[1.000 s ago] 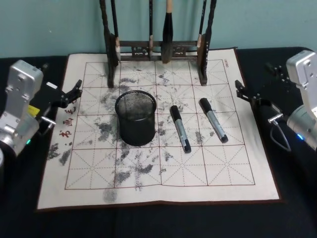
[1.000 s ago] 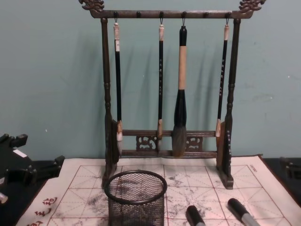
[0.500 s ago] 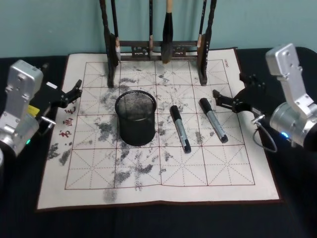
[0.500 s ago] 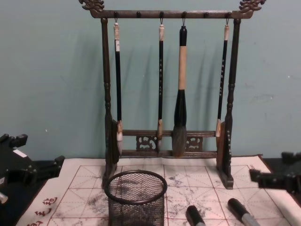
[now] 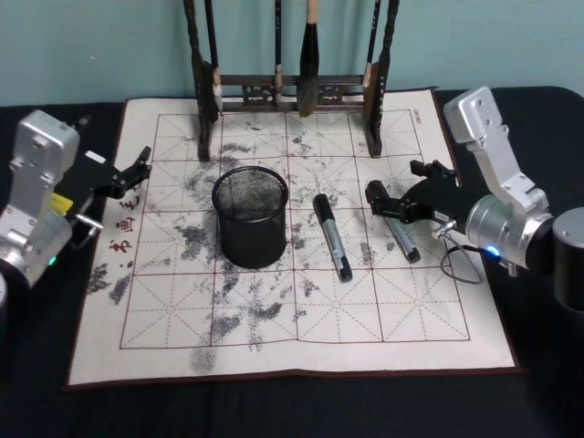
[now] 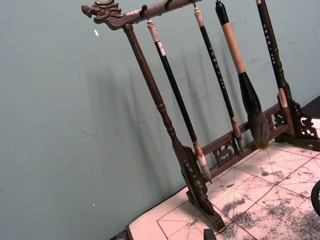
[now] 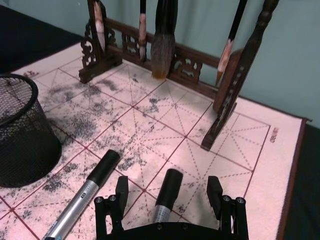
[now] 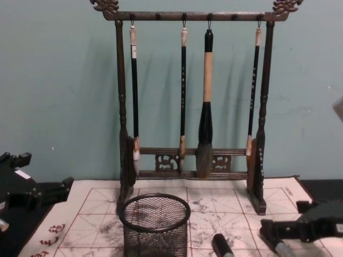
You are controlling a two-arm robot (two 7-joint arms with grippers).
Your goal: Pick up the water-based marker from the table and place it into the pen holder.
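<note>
Black table (image 5: 274, 411); ink-stained gridded mat (image 5: 301, 333) on it.

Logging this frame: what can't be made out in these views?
Right marker: barrel mostly hidden under the right end effector, right wrist view.
Left marker: barrel cut off by the bottom edge, chest view.
Pen holder: mostly cut off at the frame edge, left wrist view.
Marker print: too small, head view.

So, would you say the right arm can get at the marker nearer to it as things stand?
Probably yes: the right tool, open, appears to straddle the cap of that marker; nothing lies between.
</note>
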